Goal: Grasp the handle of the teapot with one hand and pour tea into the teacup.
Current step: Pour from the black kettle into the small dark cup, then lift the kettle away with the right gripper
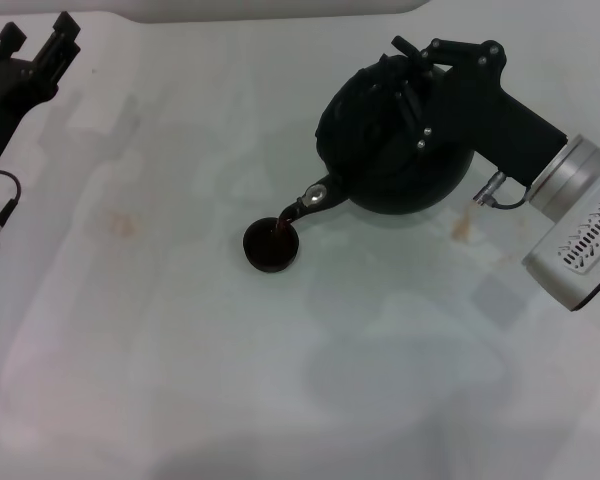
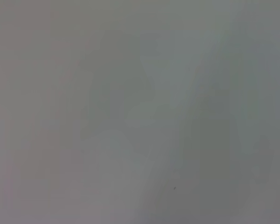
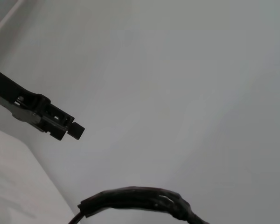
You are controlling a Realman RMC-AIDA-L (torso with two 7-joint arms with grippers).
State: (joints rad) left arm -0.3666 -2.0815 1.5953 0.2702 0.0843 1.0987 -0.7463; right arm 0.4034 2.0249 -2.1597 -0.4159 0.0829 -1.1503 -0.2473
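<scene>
Above the teacup (image 1: pixel 272 246), right pincer (image 1: pixel 412 75) clamped on the handle (image 1: pixel 398 78) tilts the teapot (image 1: pixel 395 150); left pincer (image 1: pixel 40 45) apart, far aside

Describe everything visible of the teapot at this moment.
The teapot is a large, round, matte black pot, tilted toward the robot's left with its short spout, marked by a small silvery spot, lowered over the teacup. A dark stream runs from spout into cup. The right gripper is shut on the handle, holding the pot off the white table.
</scene>
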